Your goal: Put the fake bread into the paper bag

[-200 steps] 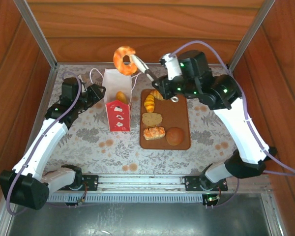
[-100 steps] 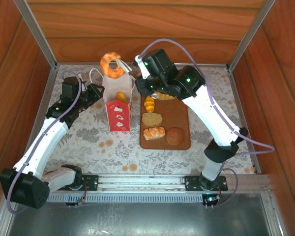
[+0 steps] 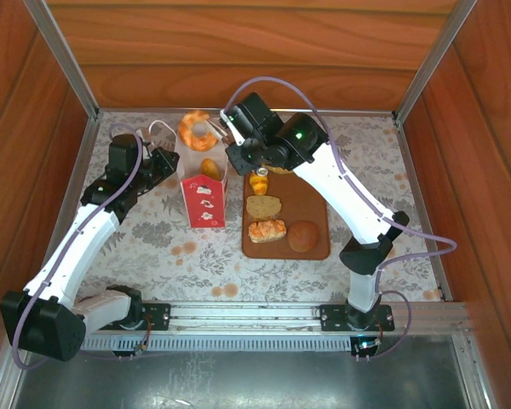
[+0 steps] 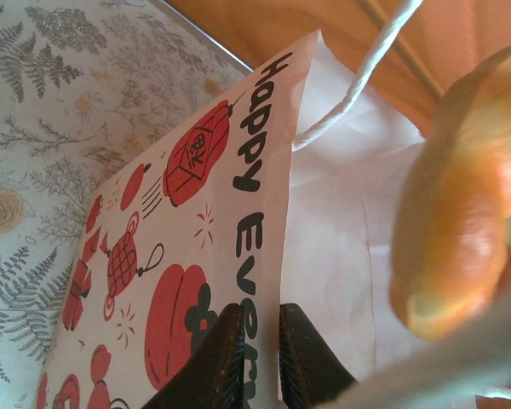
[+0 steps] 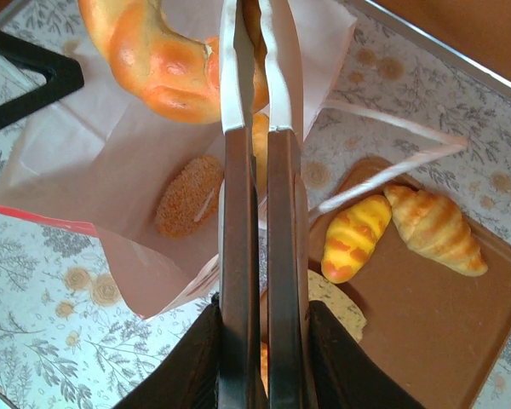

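The white paper bag (image 3: pixel 204 200) with red prints stands upright and open, left of the tray. My left gripper (image 4: pixel 261 311) is shut on its rim, one finger on the printed face and one inside. My right gripper (image 5: pixel 261 307) is shut on metal tongs (image 5: pixel 238 102), and the tongs pinch a golden ring doughnut (image 5: pixel 153 60) just above the bag's mouth (image 3: pixel 192 132). A sesame-crusted oval roll (image 5: pixel 187 196) lies at the bottom of the bag. The doughnut (image 4: pixel 460 213) looms close in the left wrist view.
A flat brown tray (image 3: pixel 311 200) right of the bag carries a striped yellow roll (image 3: pixel 258 181), a croissant (image 5: pixel 434 226), a bread slice (image 3: pixel 263 206), a glazed loaf (image 3: pixel 266 230) and a round bun (image 3: pixel 303 236). The bag's cord handles (image 5: pixel 392 162) hang outward. Wooden walls enclose the table.
The right arm has swung left and down, bringing the doughnut from high above the bag's back to just over the bag's mouth. The left gripper's fingers have closed onto the bag's rim.
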Controlling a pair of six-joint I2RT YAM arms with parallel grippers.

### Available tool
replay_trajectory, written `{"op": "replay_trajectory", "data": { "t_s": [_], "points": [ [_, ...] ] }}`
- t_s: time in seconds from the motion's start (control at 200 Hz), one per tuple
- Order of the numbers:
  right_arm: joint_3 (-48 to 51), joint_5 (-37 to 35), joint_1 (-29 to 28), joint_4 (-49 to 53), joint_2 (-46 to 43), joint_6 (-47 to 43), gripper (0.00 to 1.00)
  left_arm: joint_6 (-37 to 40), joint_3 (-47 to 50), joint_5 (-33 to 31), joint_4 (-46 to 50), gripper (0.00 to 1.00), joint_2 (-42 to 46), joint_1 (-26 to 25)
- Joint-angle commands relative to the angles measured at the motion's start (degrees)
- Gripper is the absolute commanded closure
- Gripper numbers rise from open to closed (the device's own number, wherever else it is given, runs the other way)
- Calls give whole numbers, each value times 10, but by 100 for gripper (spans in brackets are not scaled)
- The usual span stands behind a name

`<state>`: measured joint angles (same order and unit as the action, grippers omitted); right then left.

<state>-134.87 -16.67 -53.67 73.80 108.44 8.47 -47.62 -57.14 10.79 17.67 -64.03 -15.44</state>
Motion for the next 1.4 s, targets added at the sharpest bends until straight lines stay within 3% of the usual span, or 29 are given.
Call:
{"op": "replay_trajectory", "data": {
  "t_s": [0.0, 0.585, 1.104, 1.394],
  "points": [
    [-16, -15, -6, 8, 6, -5, 74, 5, 9, -3, -4, 87, -1, -1],
    [-15, -19, -6, 29, 27, 0, 70, 3, 15, -12, -5, 91, 8, -1],
    [-14, -27, -6, 29, 20, 9, 51, 3, 19, -11, -4, 91, 14, -1],
    [-5, -25, -6, 17, 4, 11, 52, 2, 21, -11, -6, 91, 19, -1]
  ]
}}
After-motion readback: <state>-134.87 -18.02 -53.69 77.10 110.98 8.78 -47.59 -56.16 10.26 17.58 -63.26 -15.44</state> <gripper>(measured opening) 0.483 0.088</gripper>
